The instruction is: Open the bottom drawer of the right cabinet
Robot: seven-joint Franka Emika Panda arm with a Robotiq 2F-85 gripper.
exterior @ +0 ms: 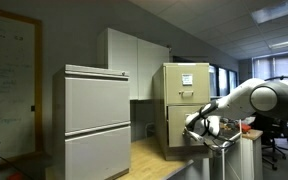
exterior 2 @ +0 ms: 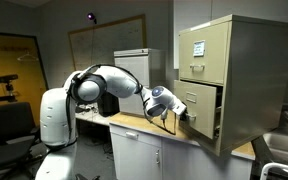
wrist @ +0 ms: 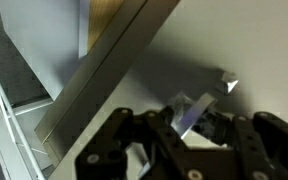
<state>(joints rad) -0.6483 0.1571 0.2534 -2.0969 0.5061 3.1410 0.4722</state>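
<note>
We clamp our fingers (wrist: 142,146) shut on the bottom drawer's (exterior 2: 202,108) silver handle (wrist: 189,115) to pull it; the right cabinet (exterior 2: 249,60) stands at the counter's (exterior 2: 134,122) end, drawer slightly out.

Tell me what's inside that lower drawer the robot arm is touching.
Its contents cannot be seen. The bottom drawer shows only dark shadow from here, and the gripper, shut on the silver handle, covers part of its front.
</note>
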